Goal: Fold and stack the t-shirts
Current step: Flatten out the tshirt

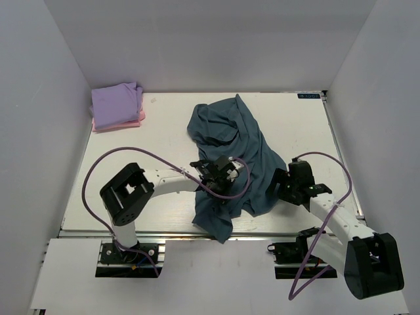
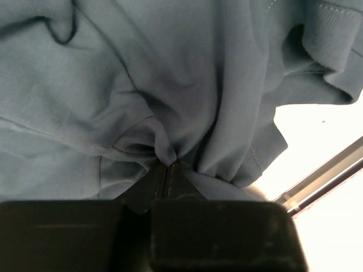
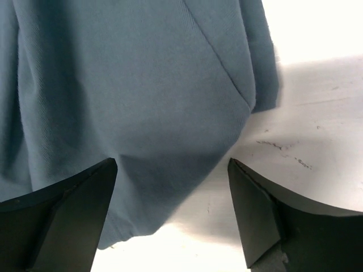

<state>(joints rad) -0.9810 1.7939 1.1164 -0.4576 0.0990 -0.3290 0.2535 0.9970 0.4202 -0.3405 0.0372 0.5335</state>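
Note:
The large dark teal-blue t-shirt (image 1: 233, 154) lies crumpled across the middle of the table, its lower part hanging toward the near edge. My left gripper (image 1: 223, 172) is shut on a pinch of its cloth (image 2: 170, 153), which bunches at the fingertips. My right gripper (image 1: 283, 186) is open at the shirt's right edge, with the cloth's edge (image 3: 142, 141) lying between and under the fingers (image 3: 85, 192) and bare table on the right side. The lavender-purple shirt (image 1: 117, 100) lies folded on the pink one (image 1: 125, 123) at the far left corner.
White walls close the table on the left, back and right. The table's near edge (image 1: 164, 231) and a metal rail (image 2: 323, 175) run under the shirt's lowest corner. Purple cables (image 1: 98, 170) loop off both arms.

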